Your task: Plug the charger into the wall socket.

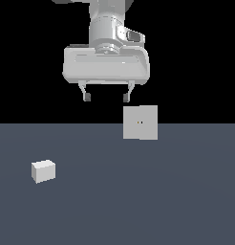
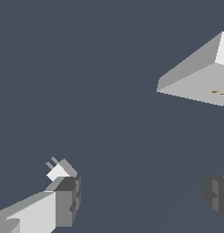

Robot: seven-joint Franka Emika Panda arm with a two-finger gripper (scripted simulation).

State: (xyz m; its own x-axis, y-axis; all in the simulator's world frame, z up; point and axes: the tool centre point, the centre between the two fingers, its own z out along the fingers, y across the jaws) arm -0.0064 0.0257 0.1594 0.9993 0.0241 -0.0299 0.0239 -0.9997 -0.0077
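Two things rest on the dark blue-grey surface [image 1: 138, 201]: the charger [image 1: 43, 171] and the wall socket [image 1: 140, 122]. Taking the wall socket as the landmark, it stands upright as a flat light grey square plate with two tiny dark holes at its centre. The charger, a small off-white block, lies well apart from the socket, toward the exterior view's left and nearer the camera. In the wrist view the charger [image 2: 60, 170] shows two short prongs at one end, and the socket [image 2: 200, 77] appears as a slanted grey slab. The hand [image 1: 107, 97] hangs above the socket, slightly to its exterior-view left, touching nothing, its fingers [image 1: 86, 96] spread wide and empty.
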